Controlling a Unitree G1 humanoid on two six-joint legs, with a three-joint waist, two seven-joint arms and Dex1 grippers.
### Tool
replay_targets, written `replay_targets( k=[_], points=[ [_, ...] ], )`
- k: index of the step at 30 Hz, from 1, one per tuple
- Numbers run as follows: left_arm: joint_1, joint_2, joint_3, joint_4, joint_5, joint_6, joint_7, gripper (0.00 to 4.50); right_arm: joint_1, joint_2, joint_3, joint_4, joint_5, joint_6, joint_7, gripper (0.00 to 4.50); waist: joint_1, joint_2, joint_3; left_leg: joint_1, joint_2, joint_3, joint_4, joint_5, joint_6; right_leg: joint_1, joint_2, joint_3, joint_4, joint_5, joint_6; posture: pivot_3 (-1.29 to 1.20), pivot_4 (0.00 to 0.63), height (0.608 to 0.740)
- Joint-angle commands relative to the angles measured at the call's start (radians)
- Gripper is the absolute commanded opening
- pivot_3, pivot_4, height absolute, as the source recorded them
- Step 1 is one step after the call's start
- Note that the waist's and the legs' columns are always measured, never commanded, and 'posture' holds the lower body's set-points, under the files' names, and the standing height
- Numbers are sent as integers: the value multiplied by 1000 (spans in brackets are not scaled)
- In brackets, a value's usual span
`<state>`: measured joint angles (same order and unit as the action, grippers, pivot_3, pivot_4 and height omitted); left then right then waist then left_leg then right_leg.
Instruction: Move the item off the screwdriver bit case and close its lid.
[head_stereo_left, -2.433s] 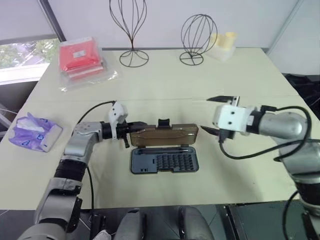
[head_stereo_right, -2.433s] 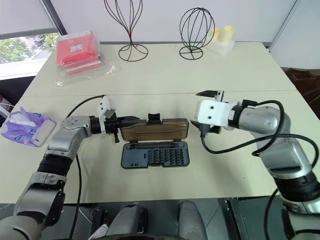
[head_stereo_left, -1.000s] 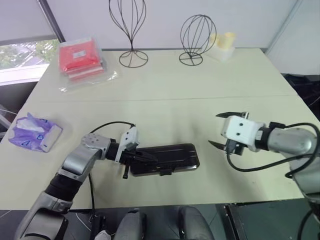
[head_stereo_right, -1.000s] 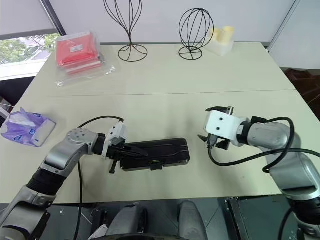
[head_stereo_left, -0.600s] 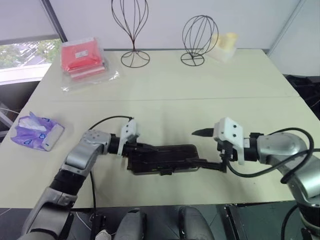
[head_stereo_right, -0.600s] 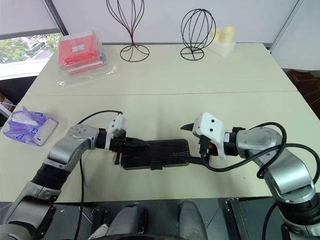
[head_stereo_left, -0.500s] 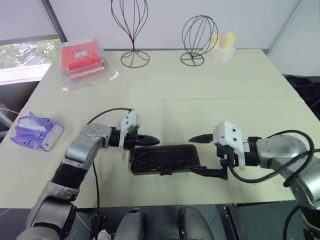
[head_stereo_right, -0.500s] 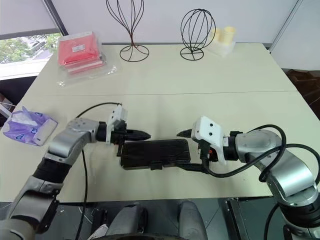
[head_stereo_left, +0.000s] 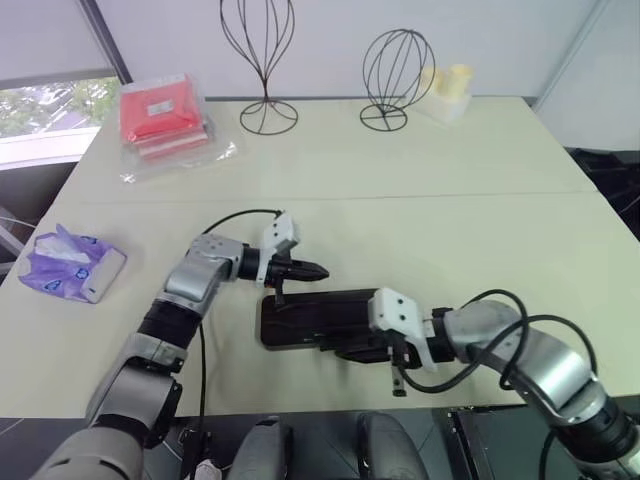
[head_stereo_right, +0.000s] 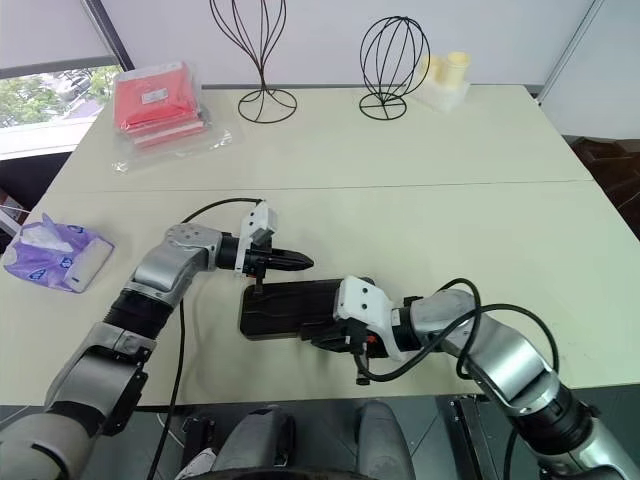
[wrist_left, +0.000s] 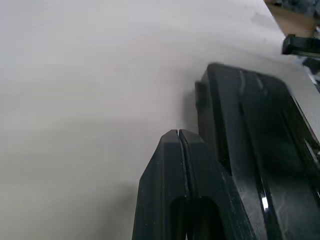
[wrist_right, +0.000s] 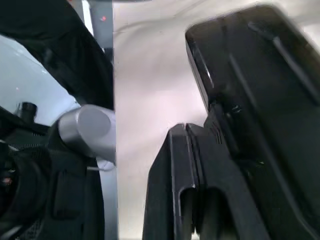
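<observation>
- Your case (head_stereo_left: 322, 318) lies lid-down, lower centre; tissue pack (head_stereo_left: 68, 265) sits far left.
- Left tool (head_stereo_left: 318, 270) and right tool (head_stereo_right: 322, 342) are both clenched, empty.

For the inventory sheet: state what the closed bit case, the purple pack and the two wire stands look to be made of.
Bit case: hard dark plastic, glossy, with moulded ridges and highlights.
Purple pack: thin soft plastic film, crinkled, purple and white.
Wire stands: thin black wire, probably metal, bent into open cages on ring bases.
</observation>
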<state>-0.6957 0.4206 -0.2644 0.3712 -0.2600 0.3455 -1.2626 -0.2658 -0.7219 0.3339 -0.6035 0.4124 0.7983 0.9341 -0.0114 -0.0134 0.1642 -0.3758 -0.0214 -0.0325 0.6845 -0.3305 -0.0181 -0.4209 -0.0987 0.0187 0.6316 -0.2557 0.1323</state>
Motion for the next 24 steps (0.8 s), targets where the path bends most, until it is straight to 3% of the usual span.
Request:
replay_targets(
  k=[1, 24],
  points=[
    [-18, -9, -10, 6, 19, -34, -21, 0, 0, 17, 30, -8, -42, -20, -47, 21, 0, 0, 0, 0, 0, 0, 0, 0, 0, 0, 0, 0, 0, 0, 0, 0, 150, 740],
    [48, -62, -92, 69, 108, -125, -73, 0, 50, 53, 67, 0, -256, -74, -259, 21, 1, 1, -1, 3, 0, 0, 0, -1, 1, 3, 0, 0, 0, 0, 0, 0, 150, 740]
  ],
)
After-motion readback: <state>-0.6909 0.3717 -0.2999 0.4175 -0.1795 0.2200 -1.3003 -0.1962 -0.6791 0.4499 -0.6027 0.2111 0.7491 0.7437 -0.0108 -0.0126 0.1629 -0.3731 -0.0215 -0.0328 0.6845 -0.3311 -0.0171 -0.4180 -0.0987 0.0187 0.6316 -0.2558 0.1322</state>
